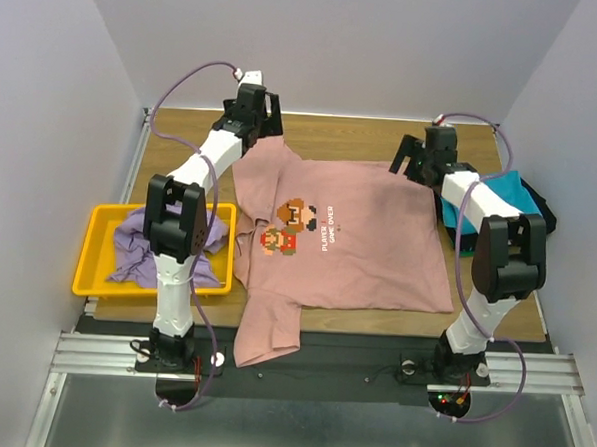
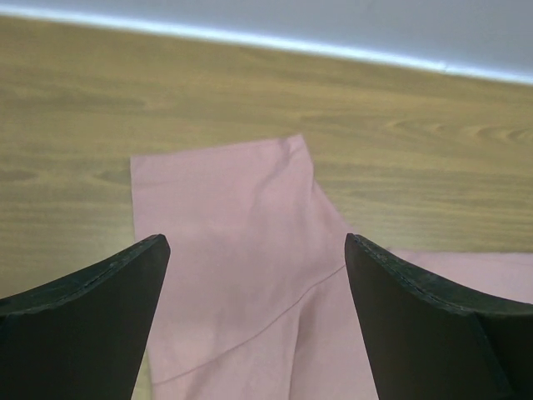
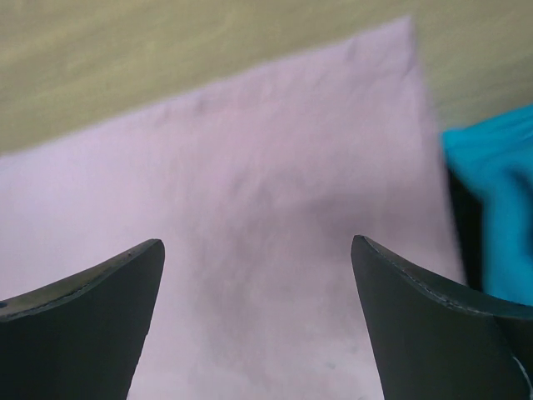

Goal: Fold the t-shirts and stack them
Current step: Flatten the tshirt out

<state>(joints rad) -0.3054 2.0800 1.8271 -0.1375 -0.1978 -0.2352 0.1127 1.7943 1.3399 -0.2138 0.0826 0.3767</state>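
A dusty pink t-shirt [image 1: 367, 257] with a pixel-figure print lies spread flat across the wooden table, one sleeve [image 1: 268, 332] draped over the near edge. My left gripper [image 1: 267, 117] hovers open over the far sleeve [image 2: 225, 217], nothing between its fingers [image 2: 100, 308]. My right gripper [image 1: 412, 154] is open above the shirt's far right corner [image 3: 275, 167], holding nothing. A lavender t-shirt [image 1: 137, 240] lies crumpled in the bin on the left. A teal t-shirt [image 1: 511, 190] and a black one [image 1: 544, 211] lie at the right, partly hidden by the right arm.
The yellow plastic bin [image 1: 92, 243] stands at the table's left edge beside the left arm. The teal cloth [image 3: 491, 200] lies right beside the pink shirt's edge. Grey walls close in the table at the back and sides. Bare wood [image 2: 416, 125] shows beyond the sleeve.
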